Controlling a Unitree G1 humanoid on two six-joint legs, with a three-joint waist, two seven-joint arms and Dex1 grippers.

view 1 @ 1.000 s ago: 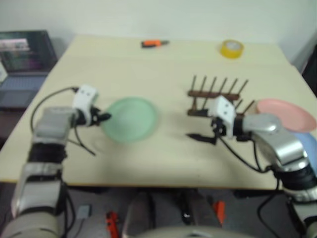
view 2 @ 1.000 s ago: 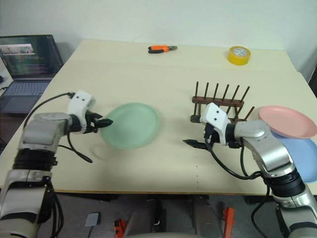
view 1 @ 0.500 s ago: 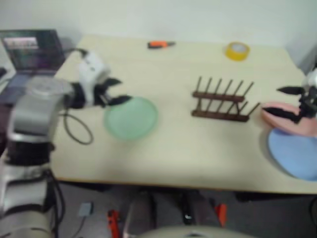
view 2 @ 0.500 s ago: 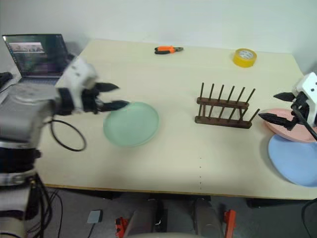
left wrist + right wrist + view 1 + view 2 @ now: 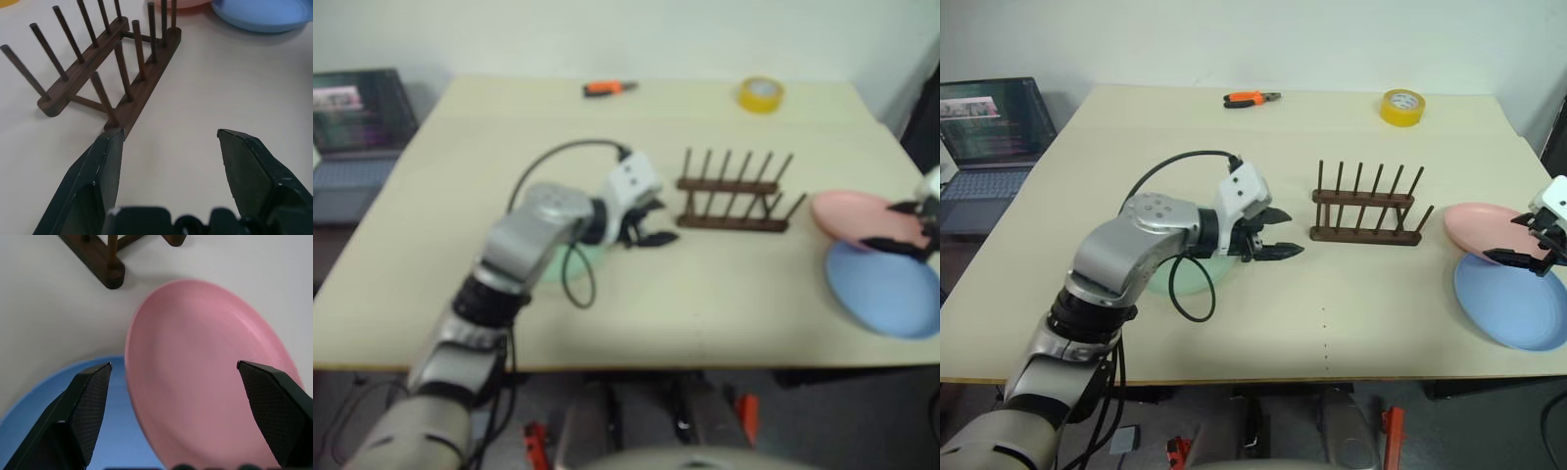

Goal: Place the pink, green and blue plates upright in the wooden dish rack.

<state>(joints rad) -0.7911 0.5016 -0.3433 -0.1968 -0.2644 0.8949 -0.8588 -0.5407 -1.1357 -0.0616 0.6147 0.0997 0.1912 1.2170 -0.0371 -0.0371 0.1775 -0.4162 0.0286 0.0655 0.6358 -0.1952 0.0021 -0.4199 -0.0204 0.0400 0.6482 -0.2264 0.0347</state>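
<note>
Two end effectors are showing spread fingers, nothing held. Left end effector (image 5: 1285,233) is hovering just beside the empty wooden dish rack (image 5: 1365,208), its arm covering most of the green plate (image 5: 1197,275). Right end effector (image 5: 1525,242) is hanging over the pink plate (image 5: 1484,224), whose edge is overlapping the blue plate (image 5: 1510,305) at the desk's (image 5: 1351,313) right edge.

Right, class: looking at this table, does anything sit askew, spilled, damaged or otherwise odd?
One thing: the pink plate sits tilted, its near edge propped on the rim of the blue plate instead of flat on the table. The rack stands upright and empty. Nothing looks spilled or damaged.
</note>
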